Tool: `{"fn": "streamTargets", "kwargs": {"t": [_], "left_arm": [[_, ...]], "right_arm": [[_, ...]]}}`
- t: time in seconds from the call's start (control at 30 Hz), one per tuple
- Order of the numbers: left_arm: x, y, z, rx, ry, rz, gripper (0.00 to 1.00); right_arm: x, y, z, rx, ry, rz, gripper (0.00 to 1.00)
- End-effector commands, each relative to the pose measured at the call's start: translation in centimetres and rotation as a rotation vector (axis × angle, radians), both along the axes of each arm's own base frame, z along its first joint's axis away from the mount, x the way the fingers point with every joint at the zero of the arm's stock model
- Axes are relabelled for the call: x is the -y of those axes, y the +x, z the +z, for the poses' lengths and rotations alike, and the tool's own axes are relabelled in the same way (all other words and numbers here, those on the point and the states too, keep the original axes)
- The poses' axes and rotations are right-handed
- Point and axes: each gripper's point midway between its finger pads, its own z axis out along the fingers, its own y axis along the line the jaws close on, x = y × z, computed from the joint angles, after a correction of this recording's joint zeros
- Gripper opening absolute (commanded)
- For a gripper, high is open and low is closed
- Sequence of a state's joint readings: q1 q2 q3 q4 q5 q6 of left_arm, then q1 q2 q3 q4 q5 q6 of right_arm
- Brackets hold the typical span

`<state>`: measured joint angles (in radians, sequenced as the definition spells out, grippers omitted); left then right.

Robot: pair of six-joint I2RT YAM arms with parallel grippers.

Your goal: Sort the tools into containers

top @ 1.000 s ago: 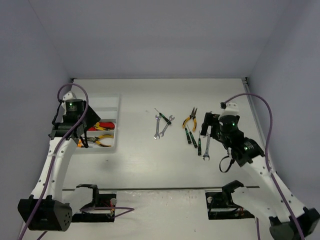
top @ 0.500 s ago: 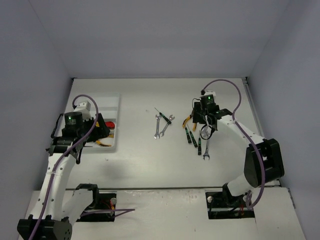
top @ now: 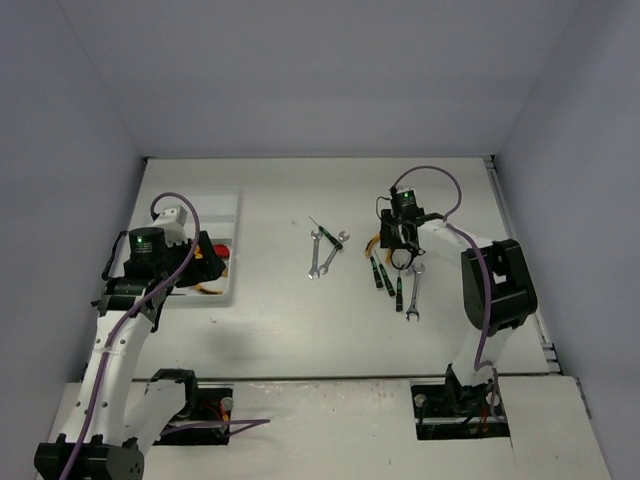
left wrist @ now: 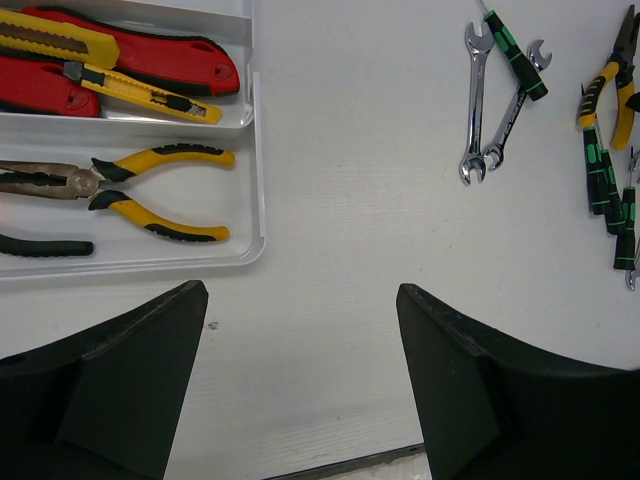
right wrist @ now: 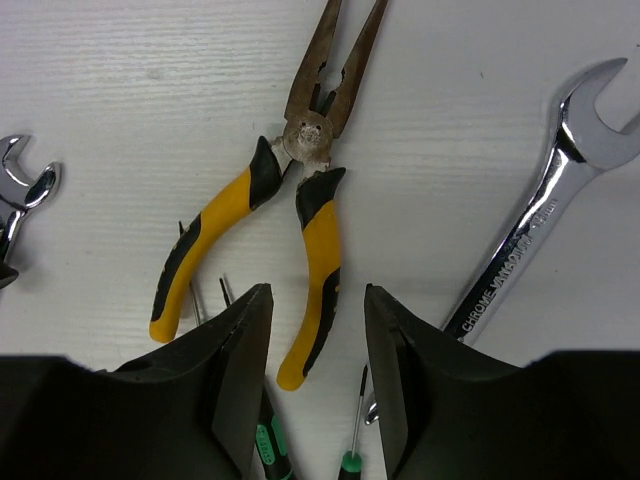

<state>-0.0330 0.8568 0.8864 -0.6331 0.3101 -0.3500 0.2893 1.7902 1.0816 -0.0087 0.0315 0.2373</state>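
The tabletop (top: 280, 320) carries a job that looks under half done. The white tray (left wrist: 258, 180), out at nine o'clock in the top view, already holds red and yellow cutters (left wrist: 150, 60) in one compartment. In the next compartment, toward six o'clock, lie yellow-handled pliers (left wrist: 130, 185) and a black-green handle (left wrist: 45, 245) that runs out of the wrist view. The left gripper (left wrist: 300, 290) hangs beside the tray's near edge with its fingers spread wide and nothing between them. The right gripper (right wrist: 318, 290) is low over the loose group toward three o'clock. Its fingers are only partly apart and straddle one handle of the long-nose pliers (right wrist: 305, 135), with a gap showing on each side, so no firm hold is visible. Left to sort are those pliers and the two wrenches (right wrist: 530, 230) just beside them at three o'clock. Two crossed wrenches (left wrist: 472, 110) near the centre have a screwdriver (left wrist: 515, 60) lying over them. Three more screwdrivers (left wrist: 600, 180) lie at six o'clock of the pliers. That makes roughly nine tools outside the tray.
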Motion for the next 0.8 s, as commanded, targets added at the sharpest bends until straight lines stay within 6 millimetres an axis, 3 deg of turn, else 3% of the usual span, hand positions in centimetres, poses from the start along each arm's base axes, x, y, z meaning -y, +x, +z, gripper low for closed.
{"fn": "streamTargets", "kwargs": {"t": [0.0, 0.2, 0.37, 0.43, 0.6, 0.77], "left_arm": [[0.2, 0.9, 1.7, 0.082, -0.001, -0.022, 0.74], [0.3, 0.9, 1.5, 0.078, -0.003, -0.029, 0.74], [0.6, 0.9, 1.6, 0.078, -0.013, -0.048, 0.74], [0.8, 0.9, 1.5, 0.074, -0.02, -0.056, 0.74], [1.8, 0.7, 2.5, 0.098, -0.051, -0.095, 0.74], [5.0, 0.2, 4.0, 0.09, -0.138, -0.195, 0.74]], "right_arm": [[-0.4, 2.6, 1.1, 0.07, 0.008, -0.019, 0.37], [-0.2, 2.8, -0.1, 0.053, 0.0, -0.046, 0.23], [0.1, 3.0, 0.2, 0.065, -0.019, -0.045, 0.0], [0.2, 3.3, 0.9, 0.085, -0.027, -0.04, 0.0], [-0.6, 3.5, 4.6, 0.174, -0.054, 0.041, 0.0], [-2.9, 1.6, 11.8, 0.349, -0.034, 0.168, 0.0]]}}
